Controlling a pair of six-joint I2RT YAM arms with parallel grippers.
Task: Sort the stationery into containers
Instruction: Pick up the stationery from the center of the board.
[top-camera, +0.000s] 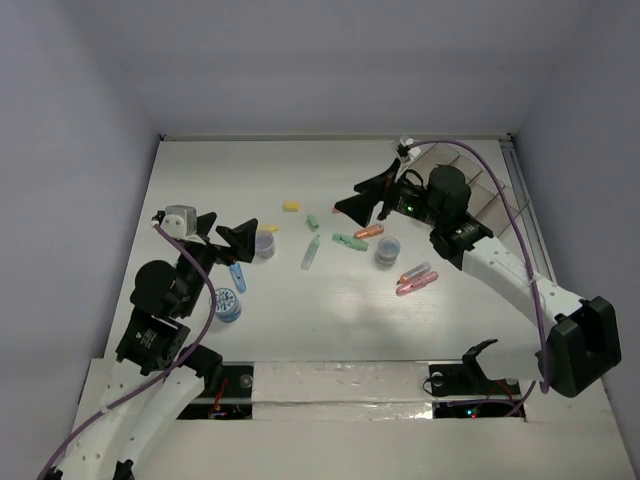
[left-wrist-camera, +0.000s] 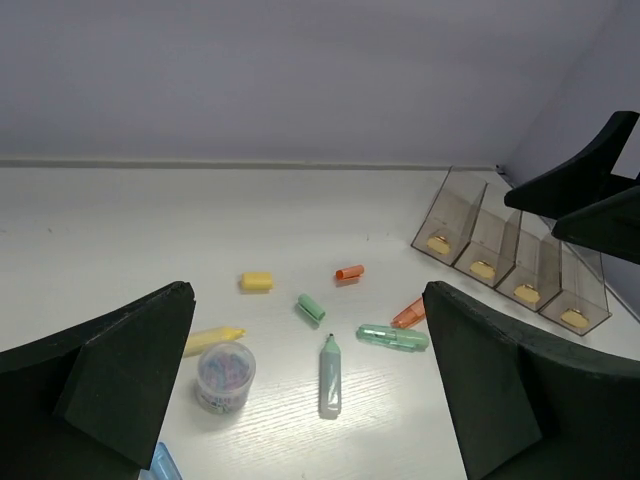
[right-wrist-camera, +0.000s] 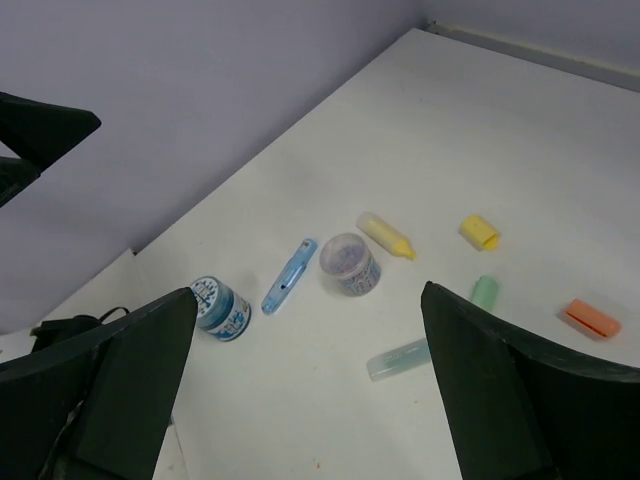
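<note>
The stationery lies scattered mid-table: a yellow cap (top-camera: 291, 207), a green cap (top-camera: 312, 222), a pale green marker (top-camera: 311, 253), a green pen (top-camera: 349, 241), an orange highlighter (top-camera: 369, 231), orange and pink pens (top-camera: 416, 279), a blue pen (top-camera: 238, 275), a blue roll (top-camera: 227, 305) and two purple-grey tubs (top-camera: 265, 243) (top-camera: 388, 250). The four joined clear containers (top-camera: 470, 190) stand at the back right, each with a small yellow piece inside (left-wrist-camera: 483, 269). My left gripper (top-camera: 222, 235) is open and empty beside the left tub. My right gripper (top-camera: 362, 195) is open and empty above the orange highlighter.
The left wrist view shows the tub (left-wrist-camera: 226, 376), a yellow highlighter (left-wrist-camera: 213, 339), the marker (left-wrist-camera: 329, 375) and an orange cap (left-wrist-camera: 349, 271) ahead. Pale lilac walls enclose the table at the back and sides. A taped strip (top-camera: 340, 385) runs along the near edge.
</note>
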